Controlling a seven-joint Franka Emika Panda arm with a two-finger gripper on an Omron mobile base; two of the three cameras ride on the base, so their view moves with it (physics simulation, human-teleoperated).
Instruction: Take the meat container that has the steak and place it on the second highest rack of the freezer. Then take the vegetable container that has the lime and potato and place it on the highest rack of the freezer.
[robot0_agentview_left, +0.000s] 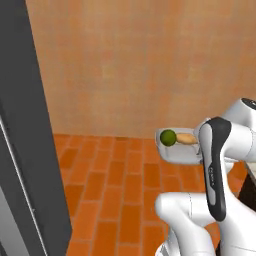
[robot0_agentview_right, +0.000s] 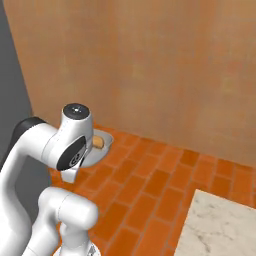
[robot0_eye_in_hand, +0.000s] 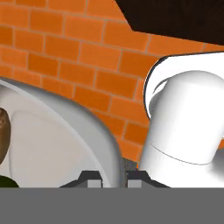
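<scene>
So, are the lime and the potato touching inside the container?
Touching: in the left base view the lime sits directly against the potato, with no gap.

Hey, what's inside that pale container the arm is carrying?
The container holds a green lime with a tan potato beside it. The arm's wrist covers the container's right end, so anything lying there cannot be seen.
</scene>
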